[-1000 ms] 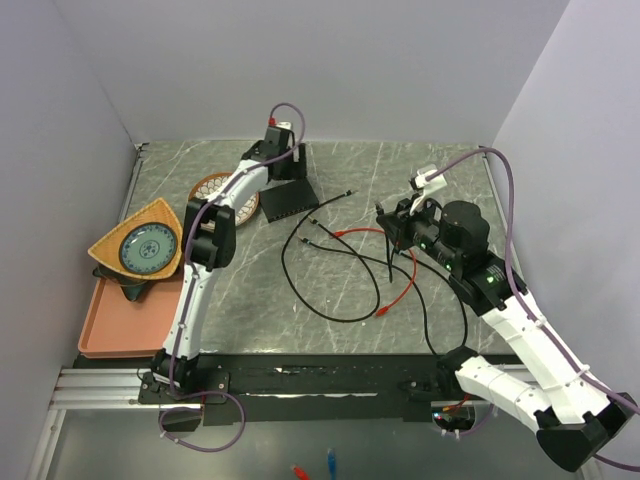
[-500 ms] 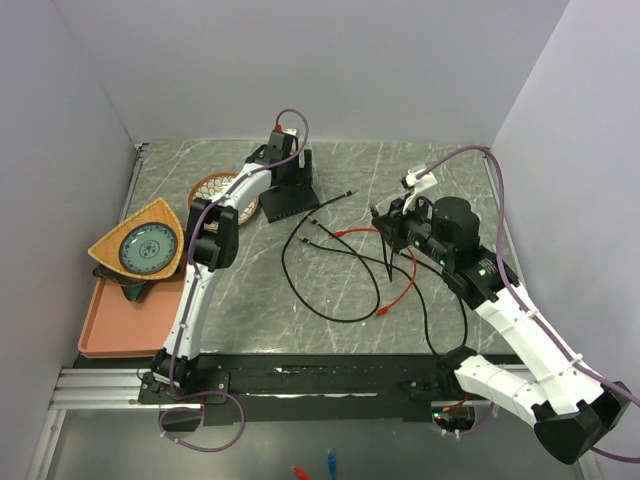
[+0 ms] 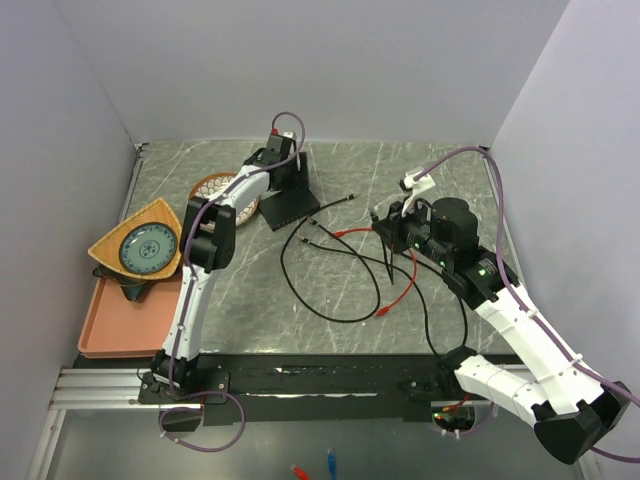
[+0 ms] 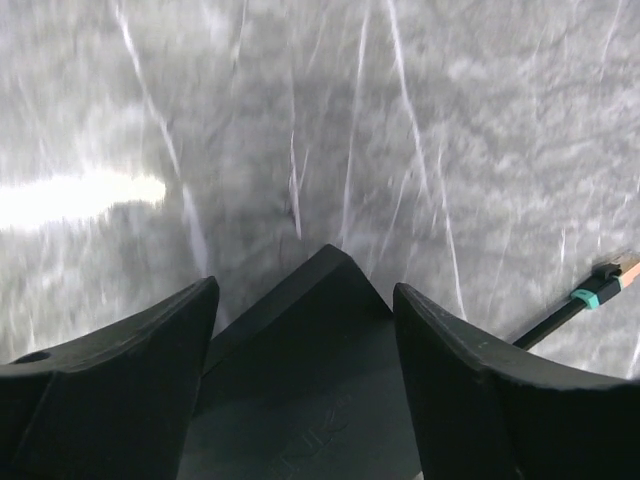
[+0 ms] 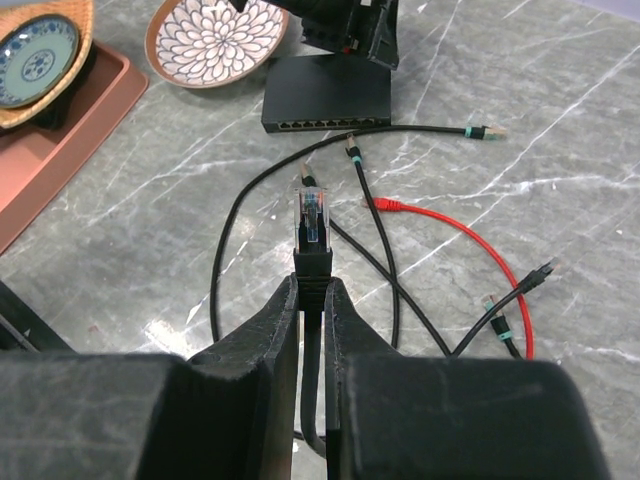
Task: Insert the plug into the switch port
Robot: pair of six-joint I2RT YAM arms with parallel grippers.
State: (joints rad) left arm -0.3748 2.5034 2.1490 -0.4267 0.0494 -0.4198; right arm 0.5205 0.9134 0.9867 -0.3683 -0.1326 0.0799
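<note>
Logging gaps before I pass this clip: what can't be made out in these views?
- Top external: flat matte-black switch box, far end under the left arm; sockets too small.
- Left wrist: switch box cut off by bottom edge; socket row unseen.
- Right wrist: clear plug on black cable; cable's onward run hidden behind the jaws.

A patterned dish (image 5: 215,40) sits far left on the marble worktop (image 3: 260,310). Nearer, a wicker basket (image 3: 110,243) holds a blue plate (image 3: 147,248) over a pink tray (image 3: 120,330). A red cable (image 5: 392,207) lies to the right.

The switch (image 5: 325,100) lies right of the dish (image 5: 215,38), behind the cables (image 5: 440,217).
</note>
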